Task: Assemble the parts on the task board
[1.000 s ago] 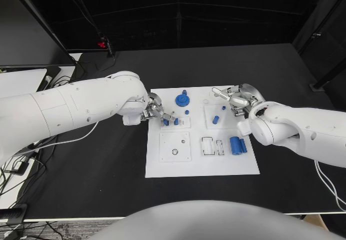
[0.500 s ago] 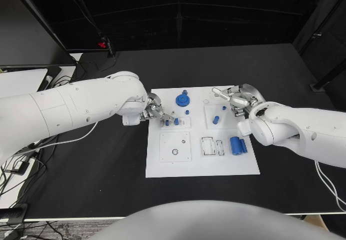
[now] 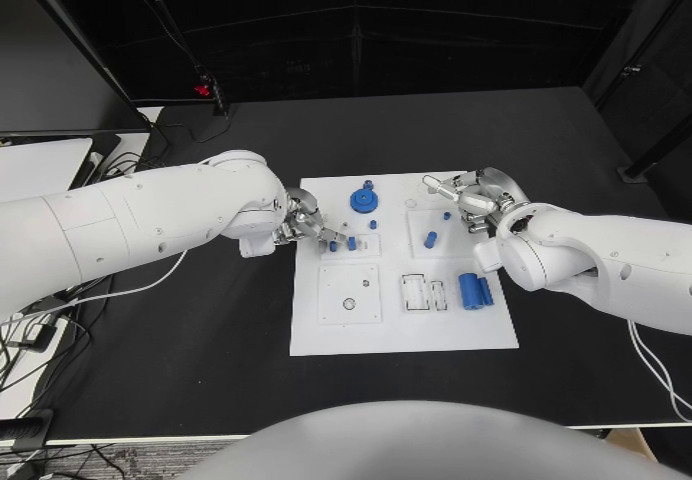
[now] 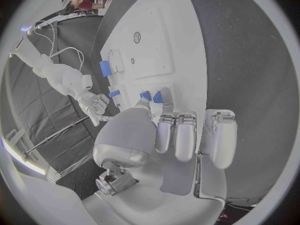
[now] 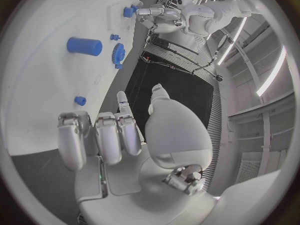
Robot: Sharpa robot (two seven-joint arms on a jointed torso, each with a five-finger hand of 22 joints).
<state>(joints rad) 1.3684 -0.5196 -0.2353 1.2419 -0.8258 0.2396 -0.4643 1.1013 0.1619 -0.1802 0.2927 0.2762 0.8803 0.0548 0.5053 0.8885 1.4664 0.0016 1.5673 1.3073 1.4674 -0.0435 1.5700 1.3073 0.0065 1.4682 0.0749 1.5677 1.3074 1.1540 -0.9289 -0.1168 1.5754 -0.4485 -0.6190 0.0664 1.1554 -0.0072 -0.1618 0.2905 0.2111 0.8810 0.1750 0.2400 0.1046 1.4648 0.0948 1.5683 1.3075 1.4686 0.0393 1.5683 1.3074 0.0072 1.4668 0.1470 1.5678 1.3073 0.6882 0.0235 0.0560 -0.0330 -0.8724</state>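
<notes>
- Since a sec ago: left arm's shoulder shell slid a bit nearer and left; left hand [image 3: 306, 228] barely shifted, parts same.
- Left hand at task board [image 3: 404, 330] left edge, fingertips on a small blue peg [image 4: 145, 95]; wrist view shows a 2nd peg [image 4: 157, 97] just beside. Gripping or only touching – can't tell.
- Right hand [image 3: 483, 205] over board's far-right corner, fingers spread, holding nothing.
- Head view count: 1 blue gear [image 3: 365, 200], 2 blue cylinders [image 3: 476, 290] right-centre, a smaller one on the plate above.
</notes>
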